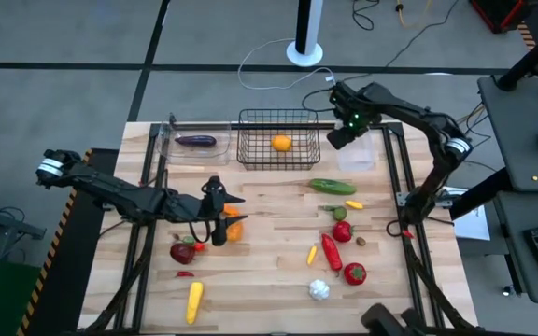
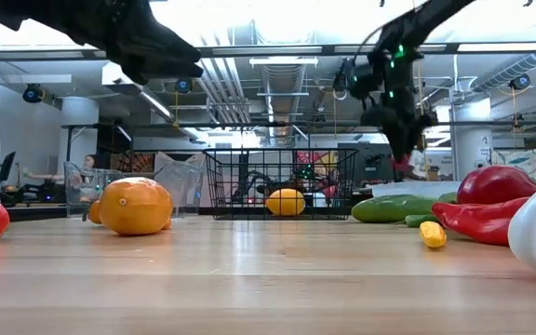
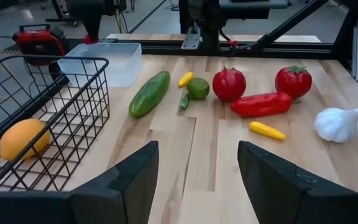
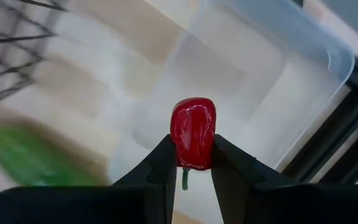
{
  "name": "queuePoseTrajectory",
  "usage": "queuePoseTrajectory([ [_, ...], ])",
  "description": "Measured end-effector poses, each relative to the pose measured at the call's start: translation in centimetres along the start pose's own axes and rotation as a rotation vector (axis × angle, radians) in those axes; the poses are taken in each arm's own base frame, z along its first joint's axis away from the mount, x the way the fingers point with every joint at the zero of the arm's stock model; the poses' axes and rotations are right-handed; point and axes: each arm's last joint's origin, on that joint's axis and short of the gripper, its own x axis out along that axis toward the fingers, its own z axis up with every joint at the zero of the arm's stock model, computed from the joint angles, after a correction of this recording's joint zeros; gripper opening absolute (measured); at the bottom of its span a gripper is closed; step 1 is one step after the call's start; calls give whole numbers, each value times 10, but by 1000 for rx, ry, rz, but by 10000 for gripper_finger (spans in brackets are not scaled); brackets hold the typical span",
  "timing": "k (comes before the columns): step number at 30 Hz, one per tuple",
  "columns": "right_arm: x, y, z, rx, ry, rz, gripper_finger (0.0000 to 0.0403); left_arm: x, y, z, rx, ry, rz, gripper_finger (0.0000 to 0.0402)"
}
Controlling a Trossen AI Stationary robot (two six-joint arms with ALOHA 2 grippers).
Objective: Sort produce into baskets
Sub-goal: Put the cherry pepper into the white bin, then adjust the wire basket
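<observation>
**Red pepper held over the clear bin at the far right**

Red and glossy, a small toy pepper (image 4: pixel 193 132) is pinched between the fingers of the right tool (image 1: pixel 343 133), which is closed on it and nearly shut, with the stem pointing back toward the wrist. The pepper's long axis is seen to run along the fingers, roughly upright. The right tool is raised above the far right corner of the wooden surface (image 1: pixel 269 243), and directly beyond the pepper the small clear plastic bin (image 4: pixel 272 81) is seen, so the drop point lies straight under the tool rather than to either side. A release from this height is judged likely to land the pepper inside, though the bin's near rim is close to the line of fall.

The black wire-mesh basket (image 1: pixel 278 140), just left of that bin, is occupied by a round orange toy fruit (image 1: pixel 281 143). A purple toy eggplant (image 1: pixel 195 141) lies in the wide clear shallow bin (image 1: pixel 171 147) at the far left.

The left tool (image 1: pixel 215 217) is held partly open and empty over the left middle of the surface, beside a second orange toy fruit (image 2: pixel 135 206). A green toy cucumber (image 3: pixel 149 93) and a white toy garlic bulb (image 3: pixel 337 123), nearer the right arm, are not yet sorted.
</observation>
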Motion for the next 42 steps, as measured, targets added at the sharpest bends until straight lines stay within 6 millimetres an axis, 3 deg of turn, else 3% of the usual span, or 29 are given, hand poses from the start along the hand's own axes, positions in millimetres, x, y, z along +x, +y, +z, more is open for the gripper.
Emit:
queuePoseTrajectory([
  [5,32,-14,-2,44,17,-25,77,-3,1,1,-2,4,1,203],
  [11,53,-21,-6,69,-9,-23,77,-3,1,0,-3,6,1,203],
  [17,59,-21,-6,74,-33,-21,84,-2,1,0,-2,8,1,203],
  [31,61,-20,-5,80,-55,-19,166,-1,1,-2,-1,14,2,203],
  [36,39,-13,-5,64,-137,-1,178,-2,1,-4,-18,38,6,203],
  [42,-12,22,-25,-54,-330,63,165,-3,3,-9,-38,128,23,203],
])
